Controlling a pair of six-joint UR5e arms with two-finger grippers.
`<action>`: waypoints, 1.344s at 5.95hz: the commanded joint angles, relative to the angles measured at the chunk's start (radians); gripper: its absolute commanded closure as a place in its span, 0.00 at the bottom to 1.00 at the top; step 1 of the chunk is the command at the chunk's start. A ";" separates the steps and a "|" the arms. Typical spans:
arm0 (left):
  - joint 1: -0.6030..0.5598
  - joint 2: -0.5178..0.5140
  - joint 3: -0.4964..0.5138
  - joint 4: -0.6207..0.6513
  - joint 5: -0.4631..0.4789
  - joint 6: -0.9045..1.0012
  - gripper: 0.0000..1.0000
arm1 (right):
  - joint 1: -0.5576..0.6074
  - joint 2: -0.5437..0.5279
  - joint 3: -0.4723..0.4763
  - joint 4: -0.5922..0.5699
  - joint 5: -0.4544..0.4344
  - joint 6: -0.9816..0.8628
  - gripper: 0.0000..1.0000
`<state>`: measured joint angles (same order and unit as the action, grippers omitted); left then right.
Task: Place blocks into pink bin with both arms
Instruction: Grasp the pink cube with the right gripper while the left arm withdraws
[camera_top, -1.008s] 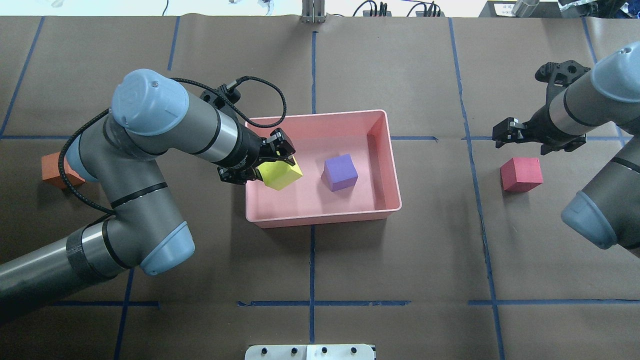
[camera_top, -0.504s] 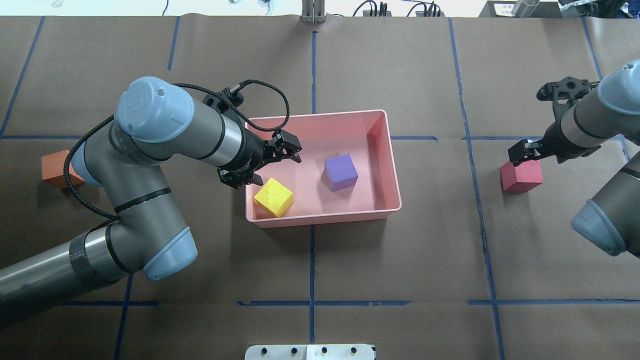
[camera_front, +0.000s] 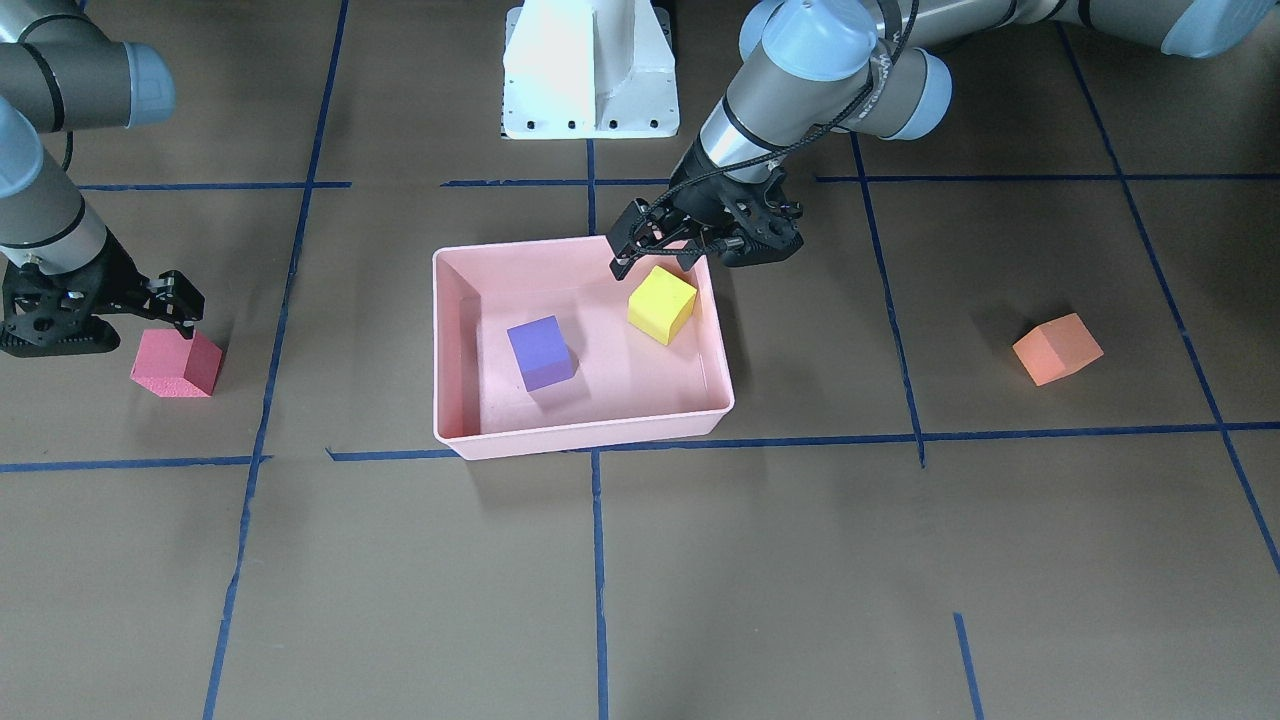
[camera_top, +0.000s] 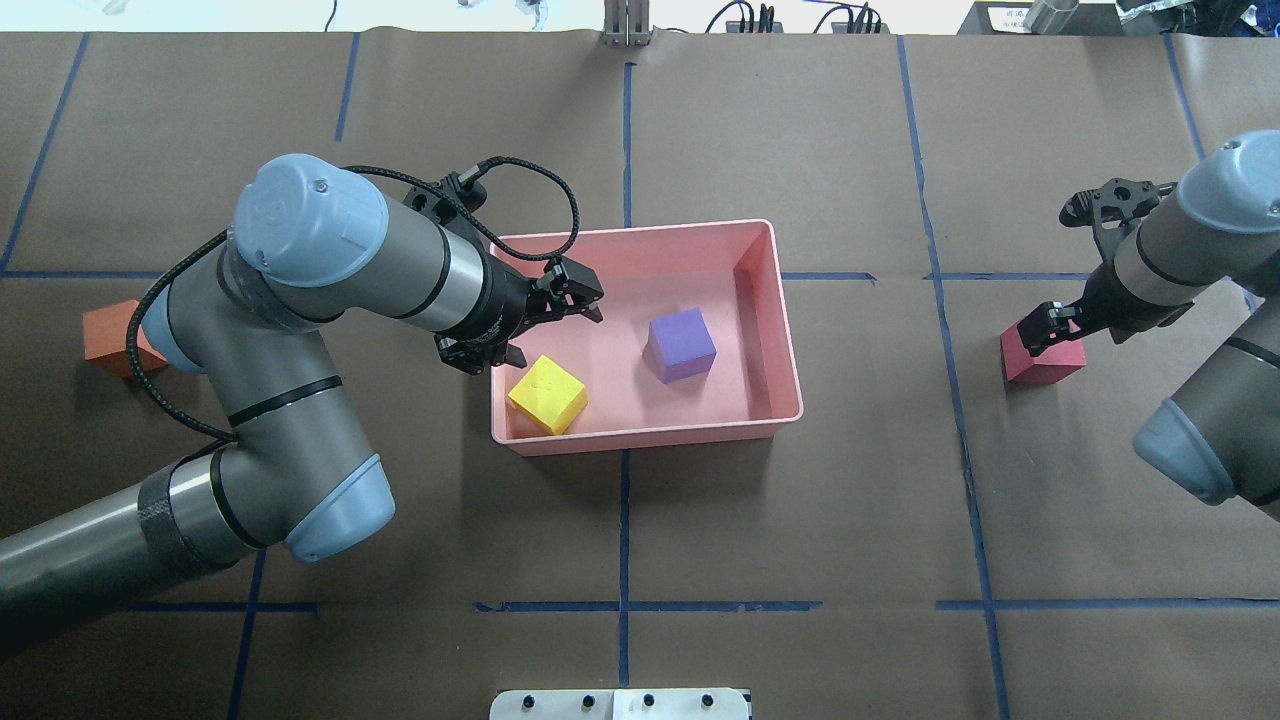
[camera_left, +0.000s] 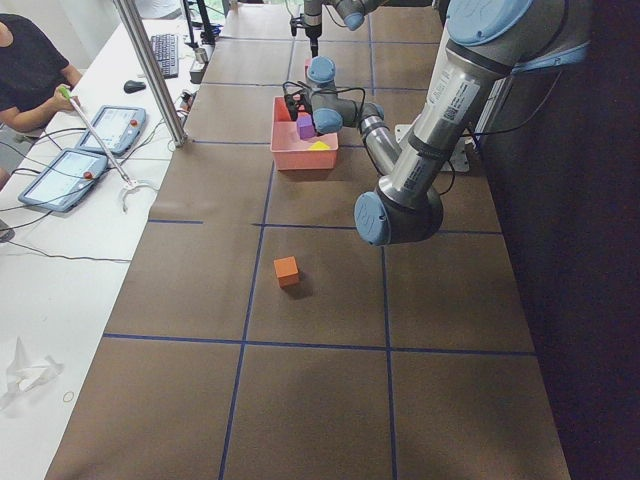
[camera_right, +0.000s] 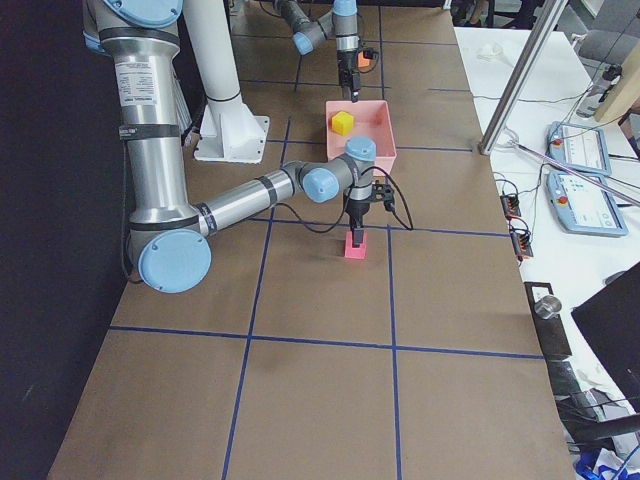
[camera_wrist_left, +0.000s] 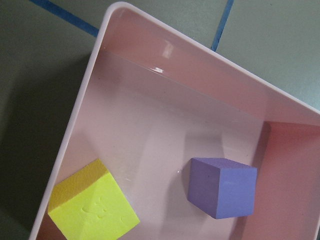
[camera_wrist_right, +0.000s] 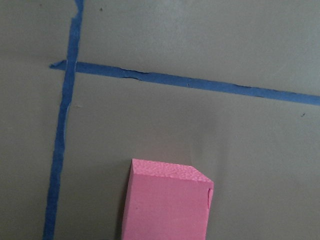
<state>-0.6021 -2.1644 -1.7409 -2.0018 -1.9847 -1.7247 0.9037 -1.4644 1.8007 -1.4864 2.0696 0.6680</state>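
Note:
The pink bin (camera_top: 640, 231) holds the purple block (camera_top: 681, 344) and the yellow-green block (camera_top: 547, 394), which lies in its near left corner. My left gripper (camera_top: 552, 335) hangs open and empty just above the yellow-green block, over the bin's left edge. The red block (camera_top: 1042, 362) lies on the table to the right. My right gripper (camera_top: 1045, 335) is low over it, open, with one finger at its far edge. The orange block (camera_top: 108, 338) lies at the far left, partly behind my left arm. The left wrist view shows the purple block (camera_wrist_left: 222, 187) and the yellow-green block (camera_wrist_left: 92, 210).
Brown paper with blue tape lines (camera_top: 625, 605) covers the table. The white pedestal base (camera_front: 590, 70) stands at the robot's side. A metal pole (camera_left: 150, 70) and tablets (camera_left: 100, 130) stand on the far side table.
My left gripper opened and let the yellow-green block drop into the bin's near left corner. My right gripper moved down and toward the robot onto the red block.

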 joint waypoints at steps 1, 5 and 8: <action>0.001 0.000 -0.005 0.002 0.003 -0.001 0.00 | 0.000 0.034 -0.062 0.000 0.052 -0.004 0.00; -0.002 0.003 -0.075 0.002 0.061 0.007 0.00 | -0.002 0.073 -0.139 0.000 0.059 -0.002 0.03; -0.034 0.242 -0.300 0.000 0.152 0.352 0.00 | -0.002 0.090 -0.127 0.000 0.070 0.025 1.00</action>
<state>-0.6293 -2.0505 -1.9397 -2.0000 -1.8375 -1.5231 0.9020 -1.3807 1.6679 -1.4864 2.1392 0.6888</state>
